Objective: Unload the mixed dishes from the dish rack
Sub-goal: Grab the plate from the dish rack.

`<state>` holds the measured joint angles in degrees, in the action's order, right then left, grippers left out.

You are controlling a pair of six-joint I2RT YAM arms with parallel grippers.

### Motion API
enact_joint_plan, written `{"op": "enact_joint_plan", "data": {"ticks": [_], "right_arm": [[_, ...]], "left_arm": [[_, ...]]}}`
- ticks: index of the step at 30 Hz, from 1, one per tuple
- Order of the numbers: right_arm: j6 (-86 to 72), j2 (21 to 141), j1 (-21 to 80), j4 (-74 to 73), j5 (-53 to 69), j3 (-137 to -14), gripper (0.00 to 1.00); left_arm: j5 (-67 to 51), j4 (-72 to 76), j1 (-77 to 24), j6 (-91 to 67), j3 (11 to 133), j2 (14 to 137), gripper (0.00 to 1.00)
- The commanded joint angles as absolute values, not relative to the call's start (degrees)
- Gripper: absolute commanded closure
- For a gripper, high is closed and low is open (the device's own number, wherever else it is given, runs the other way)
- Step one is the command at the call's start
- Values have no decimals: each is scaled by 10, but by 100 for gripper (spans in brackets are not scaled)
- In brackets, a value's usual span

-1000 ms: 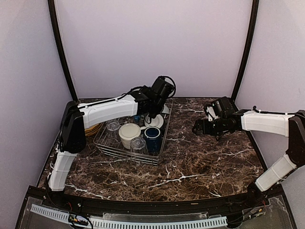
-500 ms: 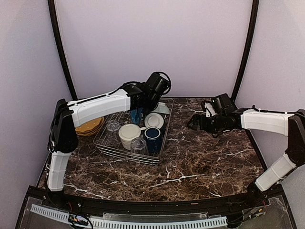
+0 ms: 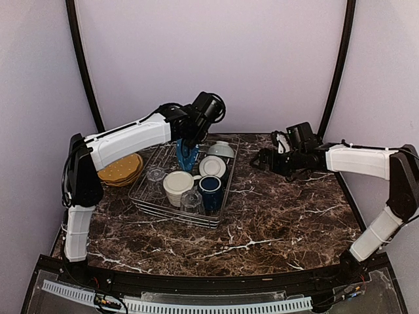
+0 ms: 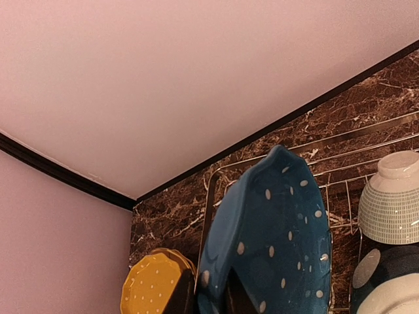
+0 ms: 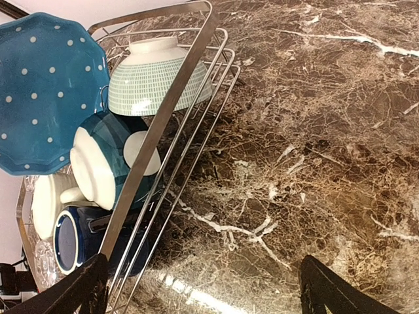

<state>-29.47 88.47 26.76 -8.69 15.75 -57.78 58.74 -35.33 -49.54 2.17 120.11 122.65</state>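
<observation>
Rim pinch by the left gripper holds the blue dotted plate on edge over the dish rack, likely to clear its wires, while the right gripper hovers nearby, jaws apart.

Bare tabletop spreads in front of and to the right of the dish rack, room enough for a claw to pass. Inside the rack a cream bowl, dark blue mug and clear glasses crowd together, with narrow gaps. The blue dotted plate pinched in the left claw hangs over the far half, yellow plates fill the strip at the left wall, and the wide-spread right claw hovers near the right rim.
</observation>
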Motion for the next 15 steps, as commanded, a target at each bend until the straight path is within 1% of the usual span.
{"op": "enact_joint_plan", "data": {"ticks": [1, 7, 15], "right_arm": [[-298, 901, 272, -71, 163, -591, 1], [-301, 915, 272, -65, 165, -593, 1], [-302, 933, 272, -61, 172, -601, 1]], "left_arm": [[591, -356, -477, 44, 1254, 1178, 99], [592, -330, -470, 81, 1274, 1172, 99], [631, -294, -468, 140, 1285, 1170, 99]]}}
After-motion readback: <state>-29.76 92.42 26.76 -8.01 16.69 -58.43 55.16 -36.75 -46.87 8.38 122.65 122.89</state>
